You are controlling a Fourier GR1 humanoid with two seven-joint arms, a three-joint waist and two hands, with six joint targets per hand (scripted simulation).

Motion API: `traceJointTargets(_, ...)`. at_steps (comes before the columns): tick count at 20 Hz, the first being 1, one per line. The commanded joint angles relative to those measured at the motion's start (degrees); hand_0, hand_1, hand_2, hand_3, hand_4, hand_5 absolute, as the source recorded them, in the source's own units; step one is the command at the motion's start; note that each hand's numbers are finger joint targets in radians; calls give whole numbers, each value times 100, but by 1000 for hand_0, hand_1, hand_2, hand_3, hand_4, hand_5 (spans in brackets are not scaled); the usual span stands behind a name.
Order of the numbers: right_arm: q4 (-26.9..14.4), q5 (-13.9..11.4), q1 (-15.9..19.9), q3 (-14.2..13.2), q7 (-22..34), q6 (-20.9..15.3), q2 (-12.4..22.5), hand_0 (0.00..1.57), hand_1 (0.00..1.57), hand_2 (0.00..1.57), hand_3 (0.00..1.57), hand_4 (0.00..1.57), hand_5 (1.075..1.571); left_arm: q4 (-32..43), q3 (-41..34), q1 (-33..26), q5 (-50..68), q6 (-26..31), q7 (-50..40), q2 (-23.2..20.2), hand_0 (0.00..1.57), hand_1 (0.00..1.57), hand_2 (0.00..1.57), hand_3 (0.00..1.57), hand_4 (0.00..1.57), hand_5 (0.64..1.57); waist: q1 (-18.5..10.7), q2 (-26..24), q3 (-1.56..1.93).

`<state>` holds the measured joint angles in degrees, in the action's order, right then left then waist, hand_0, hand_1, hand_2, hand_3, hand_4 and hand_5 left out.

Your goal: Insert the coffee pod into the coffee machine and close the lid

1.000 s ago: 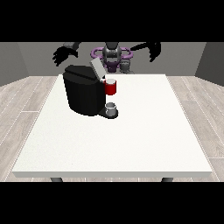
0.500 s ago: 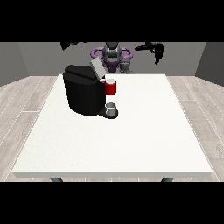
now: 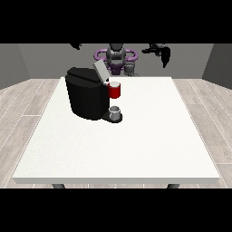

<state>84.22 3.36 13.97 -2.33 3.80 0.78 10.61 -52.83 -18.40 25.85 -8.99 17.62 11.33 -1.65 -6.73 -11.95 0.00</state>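
Fingers first: on the hand at the view's right [image 3: 161, 51] they hang downward, dark against the wall, and you cannot tell whether they are spread or curled; nothing shows in them. The hand at the view's left [image 3: 75, 45] is only a dark scrap at the top of the scene, so its fingers are beyond reading too. Both hands sit high, beyond the table's far edge, well apart from everything on it. The machine [image 3: 88, 94] stands toward the far left part of the table [image 3: 136, 145], nearer the far edge than the near one. Its lid [image 3: 100, 70] is tilted up, open. A red part [image 3: 114, 90] juts from the machine's right side under the lid. Whether that is the pod or its holder, you cannot tell. A small grey cup [image 3: 115, 112] sits on the base just below it. My read: lid plainly not closed yet, pod already in the machine, so only the lid is left to close. You have the reach down and the lid closing ahead.
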Motion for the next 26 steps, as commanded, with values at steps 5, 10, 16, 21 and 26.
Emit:
traceJointTargets(5,-307,-261,226,210,-410,-25,-309,0,0,0,0,0,1571,-1062,299,-577,428,-140,-194,-12,0,0,0,0,0,1571,-108,531,1)
traceJointTargets(10,-805,110,810,-294,-339,309,-26,0,0,0,0,0,1571,-1657,617,-625,679,-269,-635,160,0,0,0,0,0,1571,-184,863,2)
traceJointTargets(16,-1057,26,1204,-195,-30,340,-74,0,0,0,0,0,1571,-2102,645,-1058,730,-446,-681,-20,0,0,0,0,0,1571,18,1017,0)
traceJointTargets(21,-1647,8,1484,-371,-405,323,-104,0,0,0,0,0,1571,-2668,853,-1192,910,-269,-1072,-155,0,0,0,0,0,1571,-88,1126,1)
traceJointTargets(26,-1880,-360,1689,-143,-682,187,-219,0,0,0,0,0,1571,-2614,622,-1159,1121,-249,-767,-399,0,0,0,0,0,1571,-11,1380,0)
